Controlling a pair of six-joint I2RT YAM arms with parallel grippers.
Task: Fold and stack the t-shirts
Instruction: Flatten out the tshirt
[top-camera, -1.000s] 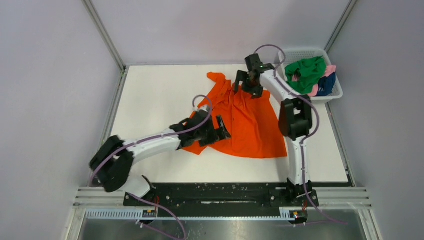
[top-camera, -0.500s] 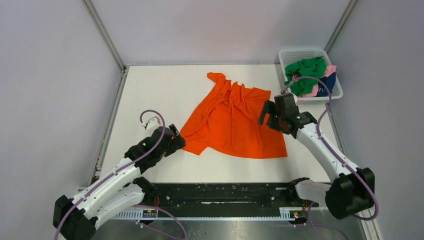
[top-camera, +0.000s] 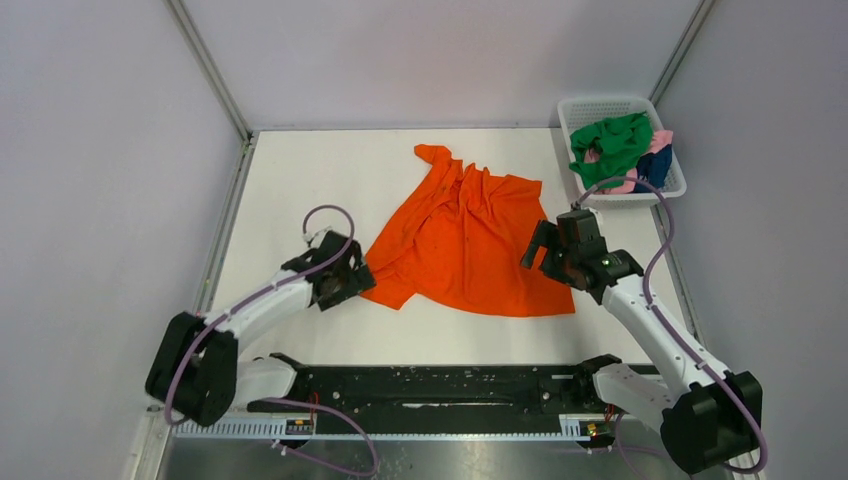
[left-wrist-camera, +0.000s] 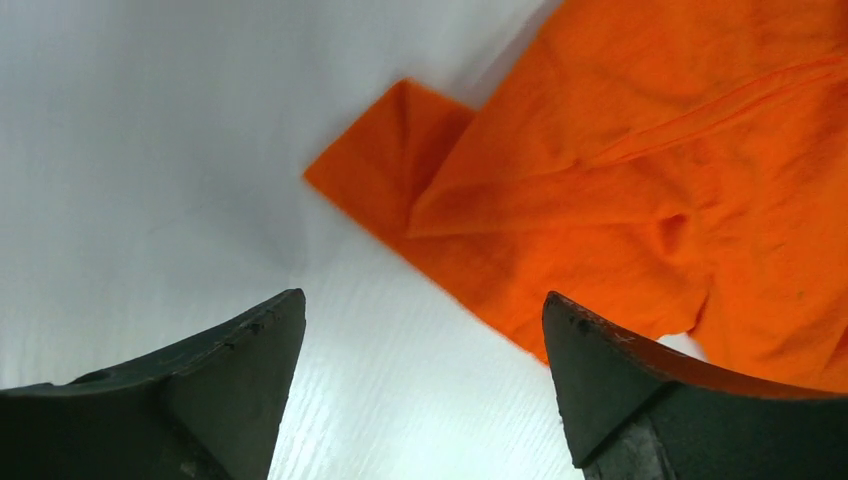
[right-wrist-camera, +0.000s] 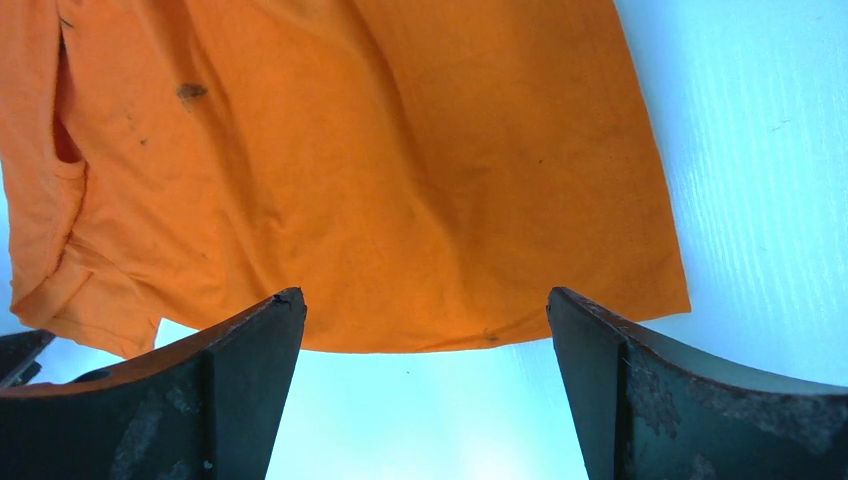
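Observation:
A bright orange t-shirt (top-camera: 460, 240) lies spread but rumpled on the white table (top-camera: 300, 180). My left gripper (top-camera: 356, 282) is at its near-left sleeve, open, nothing between the fingers. In the left wrist view the sleeve corner (left-wrist-camera: 400, 140) lies just ahead of the left gripper (left-wrist-camera: 425, 325), whose right fingertip (left-wrist-camera: 580, 330) overlaps the cloth edge. My right gripper (top-camera: 543, 252) hovers open over the shirt's near-right hem. In the right wrist view the hem (right-wrist-camera: 450, 340) runs between the tips of the right gripper (right-wrist-camera: 425, 320). Green (top-camera: 612, 145), pink (top-camera: 661, 141) and navy (top-camera: 652, 167) t-shirts lie bunched in the basket.
A white mesh basket (top-camera: 600, 103) stands at the table's far right corner. Grey walls close in the table on three sides. The black rail (top-camera: 440, 385) with the arm bases runs along the near edge.
Both arms came off the middle and far end of the orange shirt and now sit at its near-left and near-right edges. The left jaws have narrowed slightly. The shirt lies just as it did a second ago.

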